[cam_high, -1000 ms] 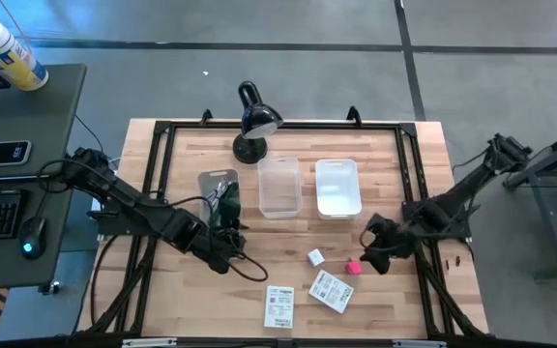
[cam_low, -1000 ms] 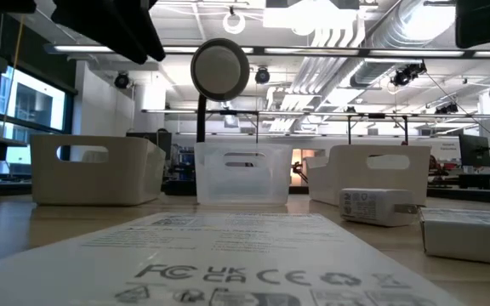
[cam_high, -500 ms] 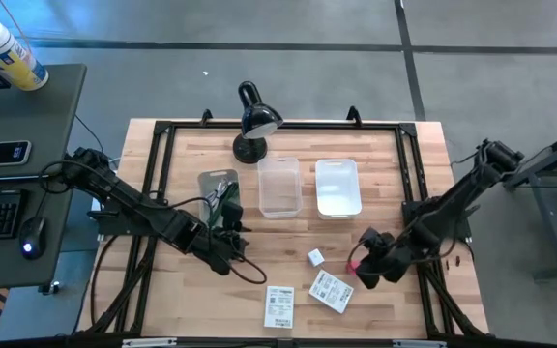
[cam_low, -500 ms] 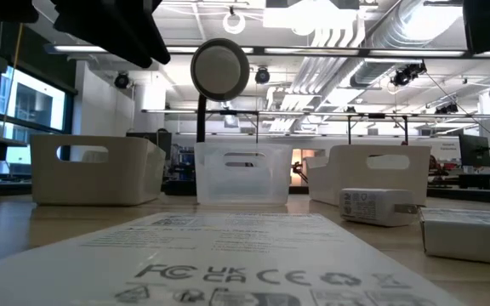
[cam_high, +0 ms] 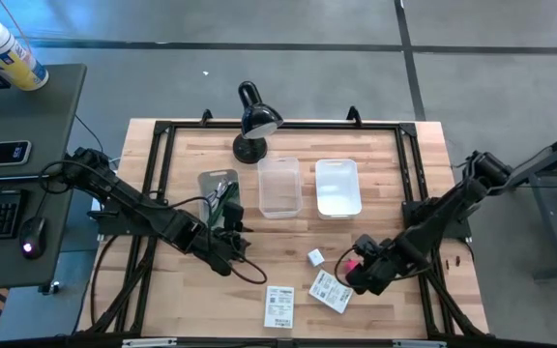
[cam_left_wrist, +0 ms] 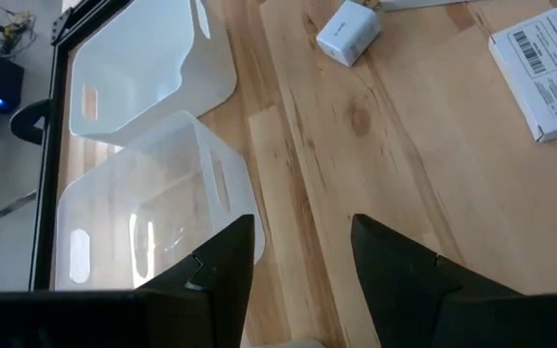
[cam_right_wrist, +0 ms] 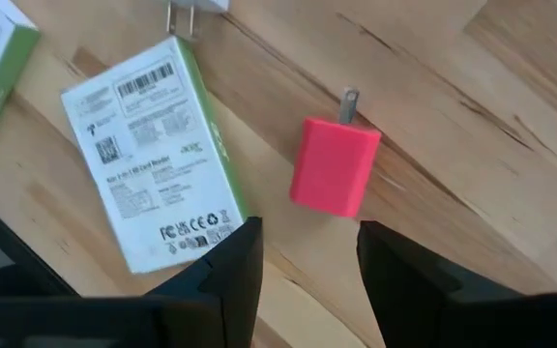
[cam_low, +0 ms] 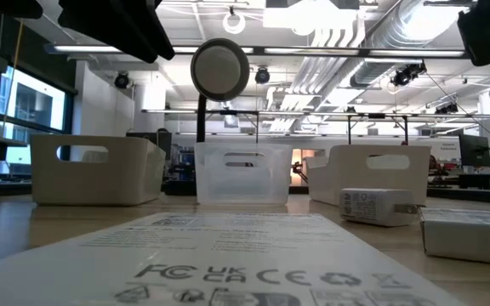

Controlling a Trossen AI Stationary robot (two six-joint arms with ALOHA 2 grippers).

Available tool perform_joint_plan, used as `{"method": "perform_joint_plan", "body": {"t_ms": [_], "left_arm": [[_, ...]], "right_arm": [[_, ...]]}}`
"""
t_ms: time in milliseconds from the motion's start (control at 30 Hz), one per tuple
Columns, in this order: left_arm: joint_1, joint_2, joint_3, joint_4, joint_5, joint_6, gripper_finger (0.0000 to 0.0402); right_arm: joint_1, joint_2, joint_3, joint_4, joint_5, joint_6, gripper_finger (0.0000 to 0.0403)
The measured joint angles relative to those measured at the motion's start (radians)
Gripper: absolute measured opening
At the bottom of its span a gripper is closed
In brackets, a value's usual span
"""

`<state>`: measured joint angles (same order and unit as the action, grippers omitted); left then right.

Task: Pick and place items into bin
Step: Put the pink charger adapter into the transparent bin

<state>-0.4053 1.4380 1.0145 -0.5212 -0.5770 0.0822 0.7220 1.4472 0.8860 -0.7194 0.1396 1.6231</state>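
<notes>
pink plug (cam_right_wrist: 335,166) half hidden under right gripper (cam_high: 359,268).

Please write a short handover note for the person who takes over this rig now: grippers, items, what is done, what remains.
Right gripper: open, above the pink plug block, nothing held.
Left gripper: open, empty, near the clear bin.
On the table: white charger and two white printed boxes.
Clear bin and white bin look empty; the grey bin holds cords.
Left: pink block, charger, both boxes.
</notes>
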Motion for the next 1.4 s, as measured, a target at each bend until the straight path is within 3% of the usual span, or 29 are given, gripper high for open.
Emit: {"method": "perform_joint_plan", "body": {"t_ms": [500, 1400], "left_arm": [[0.000, 0.000, 0.000, 0.006, 0.011, -0.008, 0.0161], [0.000, 0.000, 0.000, 0.005, 0.008, -0.008, 0.0161]], "right_arm": [[-0.069, 0.014, 0.009, -0.054, -0.042, 0.015, 0.0236], [-0.082, 0.203, 0.008, 0.053, -0.062, -0.009, 0.0237]]}}
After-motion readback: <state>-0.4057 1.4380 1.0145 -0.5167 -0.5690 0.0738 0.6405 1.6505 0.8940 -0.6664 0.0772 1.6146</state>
